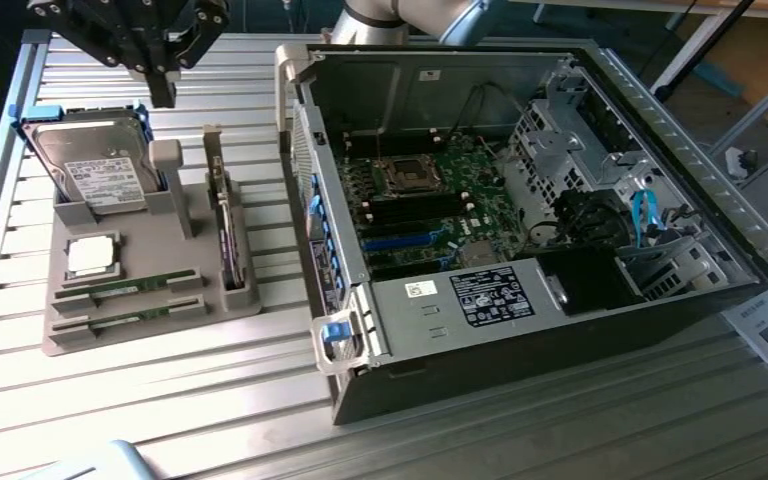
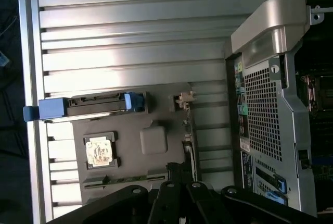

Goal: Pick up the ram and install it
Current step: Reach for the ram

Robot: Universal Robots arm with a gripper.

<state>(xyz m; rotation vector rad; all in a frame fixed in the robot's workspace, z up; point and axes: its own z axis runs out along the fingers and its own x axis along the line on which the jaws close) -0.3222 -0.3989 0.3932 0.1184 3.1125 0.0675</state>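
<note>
Two thin green ram sticks lie in slots at the front of the grey holder (image 1: 157, 250): one ram stick (image 1: 137, 288) and a second ram stick (image 1: 128, 319) just below it. My black gripper (image 1: 160, 92) hangs high above the holder's right side, near the expansion card. Its fingers are shut with nothing between them. It is well apart from the ram sticks. In the wrist view the gripper (image 2: 181, 182) looks down on the holder (image 2: 156, 109), and a ram stick (image 2: 122, 178) shows as a thin strip at the edge of the gripper body.
The holder also carries a square silver processor (image 1: 93, 255) (image 2: 100, 151) and an upright dark expansion card (image 1: 231, 240). The open computer case (image 1: 518, 200) (image 2: 270, 114) with its green motherboard (image 1: 444, 205) lies at the exterior view's right, on a slatted metal table (image 1: 224, 420).
</note>
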